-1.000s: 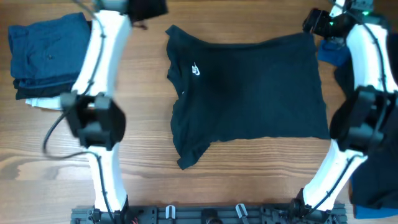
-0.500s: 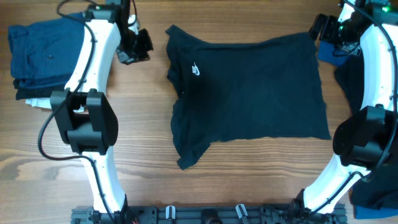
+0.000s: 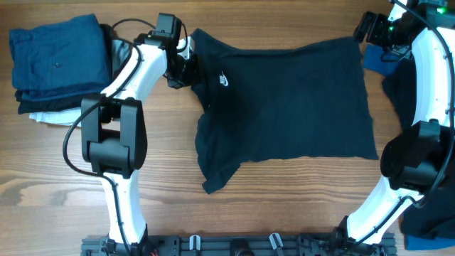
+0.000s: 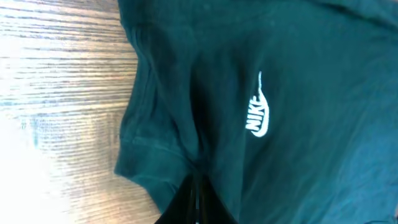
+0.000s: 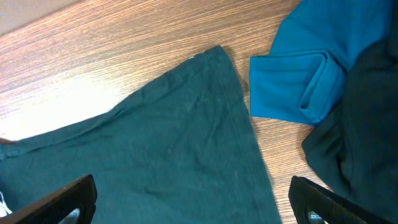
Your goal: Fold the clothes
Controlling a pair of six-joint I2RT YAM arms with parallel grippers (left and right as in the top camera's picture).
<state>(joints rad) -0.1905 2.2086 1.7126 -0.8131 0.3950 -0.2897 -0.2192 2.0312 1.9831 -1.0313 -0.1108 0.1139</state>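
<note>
The near-black navy short-sleeved cloth shirt (image 3: pixel 284 107) is what my left claw (image 4: pixel 196 198) has hold of. The claw is pinched fully shut, with a ridge of cloth gathered into its tips at the shirt's far left edge, close to the sleeve seam. Just beyond the pinch, white letters read NIKE (image 4: pixel 258 115) with a swoosh stroke beside them, and I can read no other writing. The shirt lies spread flat across the middle of the brown wooden table (image 3: pixel 284 213), one sleeve trailing toward the near edge. My right claw (image 5: pixel 189 202) hangs wide open over the shirt's far right corner, gripping nothing. By the table's far left corner sits a folded stack of mid-blue cloth garments (image 3: pixel 57 57) with something white beneath, and a bright blue folded garment (image 5: pixel 292 81) lies just beside the shirt's right corner. My worry is the small pinch: it may hold only the top layer or slip free. And if I pull before the right claw grips, the shirt would drag askew.
</note>
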